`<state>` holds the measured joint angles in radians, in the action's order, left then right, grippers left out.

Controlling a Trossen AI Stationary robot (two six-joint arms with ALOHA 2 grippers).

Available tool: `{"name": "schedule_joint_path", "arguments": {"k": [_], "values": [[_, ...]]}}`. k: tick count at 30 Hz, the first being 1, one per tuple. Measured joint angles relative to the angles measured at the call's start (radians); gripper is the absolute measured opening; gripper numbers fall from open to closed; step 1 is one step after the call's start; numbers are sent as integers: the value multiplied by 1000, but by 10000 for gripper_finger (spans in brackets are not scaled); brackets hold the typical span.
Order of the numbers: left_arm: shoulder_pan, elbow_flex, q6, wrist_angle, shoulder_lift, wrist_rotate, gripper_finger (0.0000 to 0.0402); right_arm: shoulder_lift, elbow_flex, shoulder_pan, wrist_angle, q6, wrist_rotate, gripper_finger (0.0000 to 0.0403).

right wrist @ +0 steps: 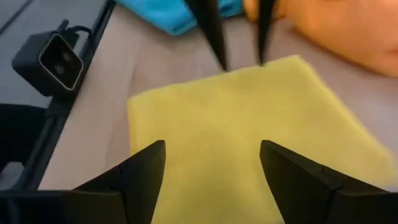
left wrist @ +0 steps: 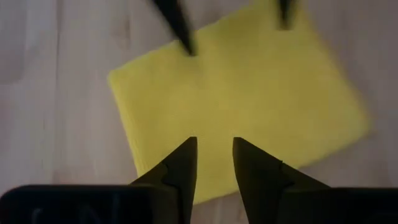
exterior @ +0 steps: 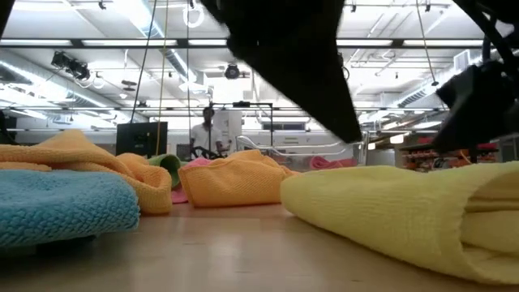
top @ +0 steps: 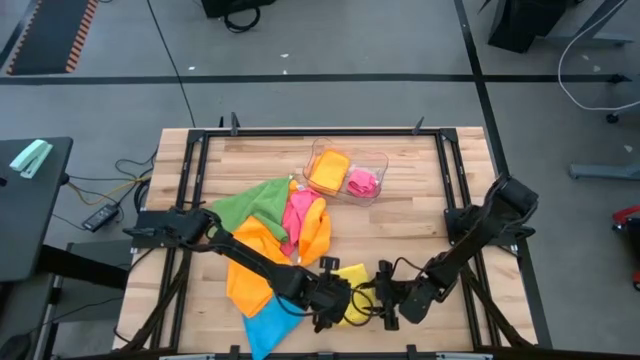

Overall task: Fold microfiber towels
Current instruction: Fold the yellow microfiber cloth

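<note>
A folded yellow towel [top: 354,298] [left wrist: 242,93] [right wrist: 249,124] lies flat on the wooden table [top: 420,235] near its front edge. My left gripper [top: 338,300] [left wrist: 214,146] hovers over the towel's left side, open by a narrow gap with nothing in it. My right gripper [top: 385,300] [right wrist: 211,144] stands wide open over its right side. A blue towel [top: 268,328] lies at the front left. Loose orange [top: 255,268], pink [top: 298,212] and green [top: 250,200] towels lie piled behind it.
At the back of the table stands a clear plastic tray [top: 378,160] with a folded orange towel [top: 328,172] and a folded pink towel [top: 361,182] in it. A black metal frame [top: 190,160] runs round the table. Bare wood lies to the right of the tray.
</note>
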<state>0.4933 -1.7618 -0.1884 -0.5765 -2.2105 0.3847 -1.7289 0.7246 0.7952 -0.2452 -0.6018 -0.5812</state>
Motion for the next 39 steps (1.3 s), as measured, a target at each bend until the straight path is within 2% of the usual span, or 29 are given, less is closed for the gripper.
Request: {"name": "schedule_joint_path", "arguments": {"k": [8,15,22,27,33,39], "values": [[61,0,182,18,0,-28,130,148,0,0,209,-6,-5,271],[119,2,307,36,-23,-21,199,207,0,25,354,-49,-21,271],[133,3,469,106,-83,94,255,204,0,41,344,-70,-81,271],[133,4,548,159,-120,157,258,199,1,41,335,-86,-89,271],[129,2,590,144,-128,159,246,199,1,41,328,-87,-98,271],[127,2,587,144,-128,152,251,199,1,40,325,-87,-133,271]]}}
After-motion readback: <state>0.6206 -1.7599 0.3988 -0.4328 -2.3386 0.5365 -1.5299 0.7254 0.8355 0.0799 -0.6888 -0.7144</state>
